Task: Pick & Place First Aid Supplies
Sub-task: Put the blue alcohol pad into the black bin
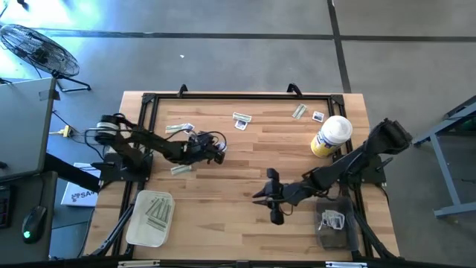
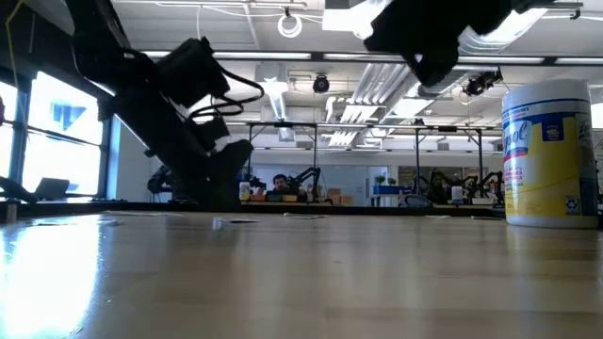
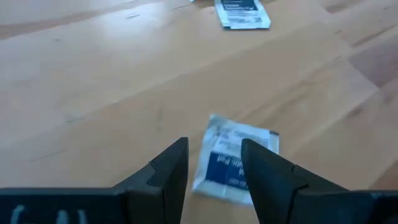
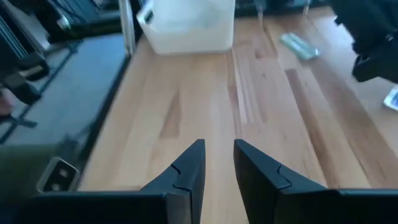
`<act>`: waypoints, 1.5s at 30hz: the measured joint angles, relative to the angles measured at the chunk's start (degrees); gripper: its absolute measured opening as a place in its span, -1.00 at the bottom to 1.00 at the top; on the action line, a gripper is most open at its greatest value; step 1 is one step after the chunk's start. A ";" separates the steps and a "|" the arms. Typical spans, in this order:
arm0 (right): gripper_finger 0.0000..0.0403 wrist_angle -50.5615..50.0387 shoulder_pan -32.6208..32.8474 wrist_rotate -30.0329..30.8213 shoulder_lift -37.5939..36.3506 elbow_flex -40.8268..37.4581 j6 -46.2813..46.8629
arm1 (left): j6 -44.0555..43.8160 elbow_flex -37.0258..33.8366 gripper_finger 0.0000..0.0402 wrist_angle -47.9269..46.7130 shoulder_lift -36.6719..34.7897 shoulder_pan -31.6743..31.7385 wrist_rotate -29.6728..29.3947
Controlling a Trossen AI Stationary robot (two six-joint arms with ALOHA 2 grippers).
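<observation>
My left gripper (image 1: 218, 152) (image 3: 214, 149) is open just over the table's middle. A white square packet with a blue mark (image 3: 233, 160) lies flat on the wood, partly between its fingers and partly behind one of them. In the high view the gripper hides part of this packet. Other supplies lie flat on the table: pale strips (image 1: 179, 129) (image 1: 181, 170) (image 1: 299, 112) and white squares (image 1: 240, 119) (image 1: 318, 116). My right gripper (image 1: 266, 196) (image 4: 219, 149) hangs open and empty over the near middle of the table.
A yellow bottle with a white cap (image 1: 331, 136) (image 2: 551, 155) stands at the right. A pale bin (image 1: 151, 217) at the near left holds strips; a dark bin (image 1: 335, 222) at the near right holds white packets. A black frame (image 1: 223, 95) borders the table.
</observation>
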 joint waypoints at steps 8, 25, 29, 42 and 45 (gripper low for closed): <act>-0.61 0.37 -1.31 -2.65 6.37 1.77 0.13 | 2.96 3.94 -0.27 1.31 7.45 -0.75 0.34; -0.46 -3.12 -6.81 3.05 9.12 1.54 -5.37 | 3.88 4.18 -0.27 10.76 8.48 -13.31 6.57; -0.32 0.85 -7.92 1.80 12.46 1.55 -6.67 | 4.22 4.18 -0.27 11.16 8.48 -15.59 6.11; -0.15 4.06 -15.05 1.83 26.32 11.87 -8.98 | 8.24 4.15 -0.27 -5.48 -5.24 -17.35 -5.08; -0.18 4.08 -16.79 3.48 29.25 14.20 -9.91 | 5.18 3.50 -0.27 -12.13 -8.37 -17.33 -10.13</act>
